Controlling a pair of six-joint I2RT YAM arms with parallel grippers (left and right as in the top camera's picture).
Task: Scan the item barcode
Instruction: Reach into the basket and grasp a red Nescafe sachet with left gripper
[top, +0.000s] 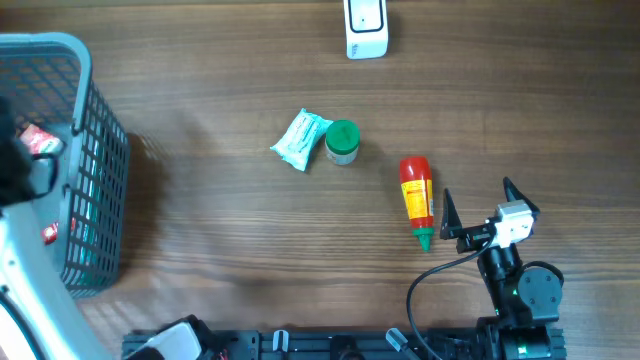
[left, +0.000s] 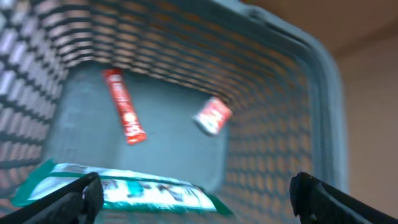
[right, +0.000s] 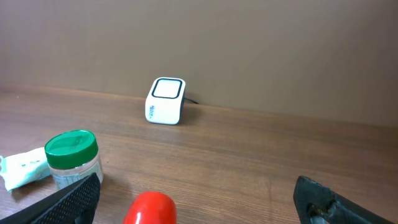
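Seen from overhead, the red sauce bottle (top: 416, 198) lies flat on the table (top: 200, 230). Its long axis runs almost straight from far to near, with the green nozzle toward the robot's edge and the blunt end toward the scanner (top: 366, 27). The right gripper (top: 480, 198) sits just beside it, jaws spread wide, grasping nothing. A green-lidded jar (top: 342, 141) touches a pale packet (top: 300, 139) further back, and a mesh basket (top: 90, 120) stands at the far left.

The left wrist view is blurred. The left gripper (left: 196, 193) hangs splayed over the basket, pinching nothing. A teal pack (left: 124, 190), a red stick sachet (left: 124, 106) and a small red pouch (left: 212, 116) lie on the basket floor.

In the right wrist view, the bottle's rounded end pokes up between the parted fingers (right: 74, 199). Nothing blocks the line to the scanner, and the jar stands off to one side.
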